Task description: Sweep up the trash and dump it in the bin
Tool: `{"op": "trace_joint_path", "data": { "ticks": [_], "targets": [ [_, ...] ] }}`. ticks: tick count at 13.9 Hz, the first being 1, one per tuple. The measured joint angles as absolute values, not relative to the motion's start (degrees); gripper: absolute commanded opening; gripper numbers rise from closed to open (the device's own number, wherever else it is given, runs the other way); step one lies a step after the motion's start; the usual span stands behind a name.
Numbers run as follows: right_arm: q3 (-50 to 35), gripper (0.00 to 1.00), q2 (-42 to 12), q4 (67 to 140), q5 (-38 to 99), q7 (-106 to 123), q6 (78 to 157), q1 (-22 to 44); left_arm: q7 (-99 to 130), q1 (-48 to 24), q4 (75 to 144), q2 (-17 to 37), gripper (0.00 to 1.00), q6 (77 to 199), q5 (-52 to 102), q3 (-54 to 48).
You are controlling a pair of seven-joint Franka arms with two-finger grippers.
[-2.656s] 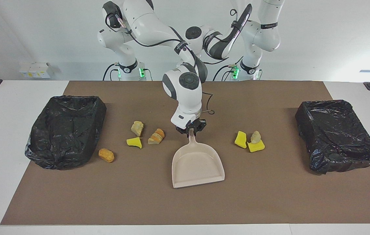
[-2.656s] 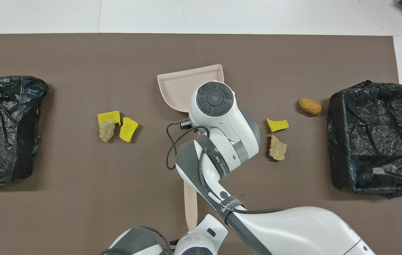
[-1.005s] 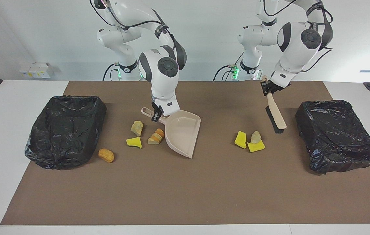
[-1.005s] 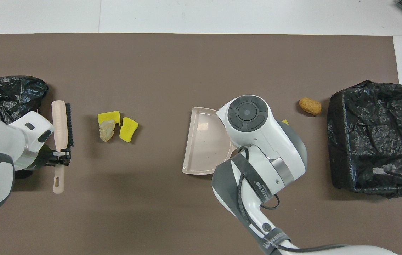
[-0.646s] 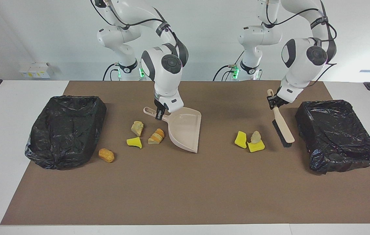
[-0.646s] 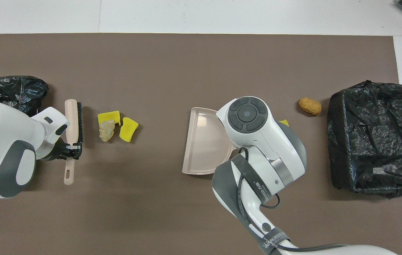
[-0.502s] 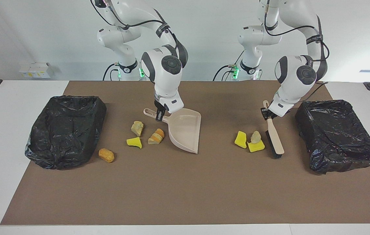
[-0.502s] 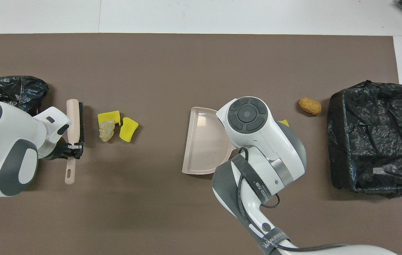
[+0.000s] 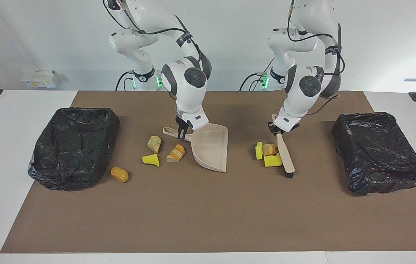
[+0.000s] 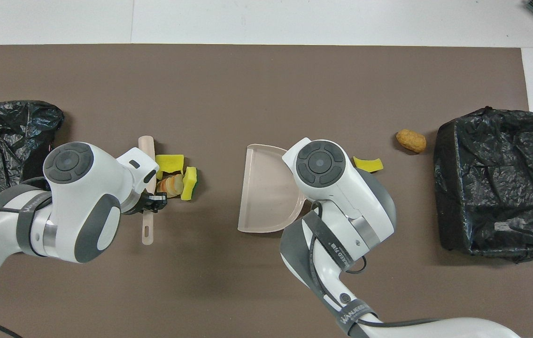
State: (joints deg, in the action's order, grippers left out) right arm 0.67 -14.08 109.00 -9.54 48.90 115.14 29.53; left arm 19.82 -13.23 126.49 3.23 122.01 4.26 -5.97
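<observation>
On tabletop: trash (image 9: 267,154) touching brush (image 9: 285,156), apart from dustpan (image 9: 210,150).
Left end effector (image 9: 280,129): clamped on brush handle.
Right end effector (image 9: 182,133): gripping dustpan handle.
Advice: push bristles low toward dustpan mouth.

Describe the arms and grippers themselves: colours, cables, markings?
Both arms are glossy white with dark grey joint bands and round grey end caps. Black cables loop along the links, and grey straps carry white lettering. Green lights glow at both bases. The left gripper and right gripper are small, black, two-fingered units below white wrist housings.
</observation>
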Motion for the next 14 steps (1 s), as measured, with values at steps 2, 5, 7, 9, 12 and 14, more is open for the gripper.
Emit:
{"op": "trace_joint_path", "data": {
  "ticks": [2, 5, 7, 9, 12, 14],
  "targets": [
    [0.54, 0.00, -14.07, 109.54, -9.28, 48.94, 115.95, 29.82, 21.64, -15.40, 126.49, 3.23, 0.00, 122.48, 7.91, -6.00],
    [0.51, 0.00, -14.14, 109.69, -9.23, 48.94, 115.95, 30.43, 25.74, -20.16, 126.51, 3.27, 0.00, 124.90, 10.27, -6.04],
    [0.49, 0.00, -14.37, 109.70, -9.23, 48.94, 116.01, 30.58, 26.94, -23.89, 126.50, 3.31, 0.00, 126.63, 12.12, -6.14],
    [0.49, 0.00, -14.88, 109.69, -9.23, 48.93, 116.71, 31.22, 27.15, -27.82, 126.34, 3.32, 0.00, 127.58, 13.62, -6.23],
    [0.51, 0.00, -15.04, 109.69, -9.22, 48.75, 117.42, 31.81, 27.51, -32.92, 125.42, 3.26, 0.00, 128.28, 15.73, -6.31],
    [0.51, 0.00, -15.06, 109.66, -9.19, 48.73, 117.50, 31.88, 27.72, -33.89, 124.65, 3.26, 0.00, 128.22, 15.80, -6.35]
  ]
}}
